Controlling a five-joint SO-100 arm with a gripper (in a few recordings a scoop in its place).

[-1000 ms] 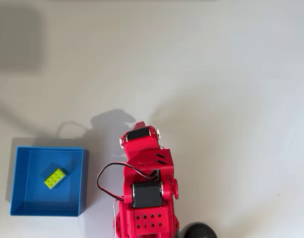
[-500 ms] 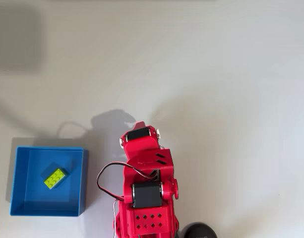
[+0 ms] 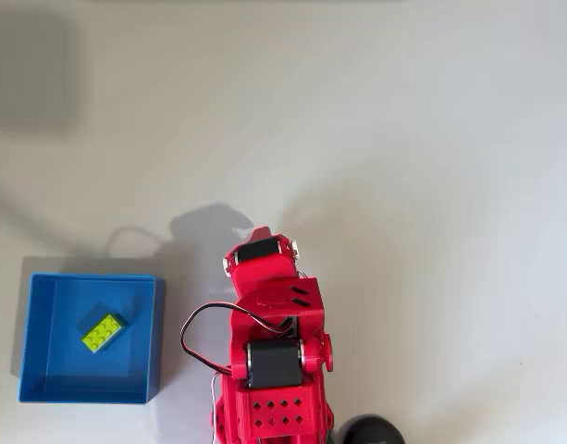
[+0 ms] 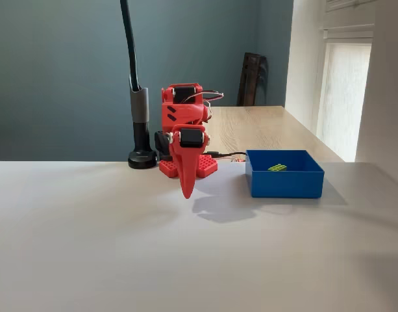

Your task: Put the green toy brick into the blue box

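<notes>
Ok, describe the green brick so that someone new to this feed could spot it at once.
In the overhead view, find the red arm at the bottom edge, then look left to the square blue box on the white table. The green toy brick lies inside it, toward the upper middle: small, lime, studded, the box's sole content.

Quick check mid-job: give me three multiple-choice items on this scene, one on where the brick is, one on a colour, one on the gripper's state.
1. Where is the brick?
A. On the table beside the box
B. Inside the box
C. In the gripper

2. What colour is the arm?
A. Red
B. White
C. Black

3. What state is the gripper in?
A. Shut on the brick
B. Wide open
C. Shut, holding nothing

Answers:
1 B, the brick lies on the box floor in both views.
2 A, the arm is mostly red.
3 C, in the fixed view the fingers meet in one point that hangs above the table.
</notes>
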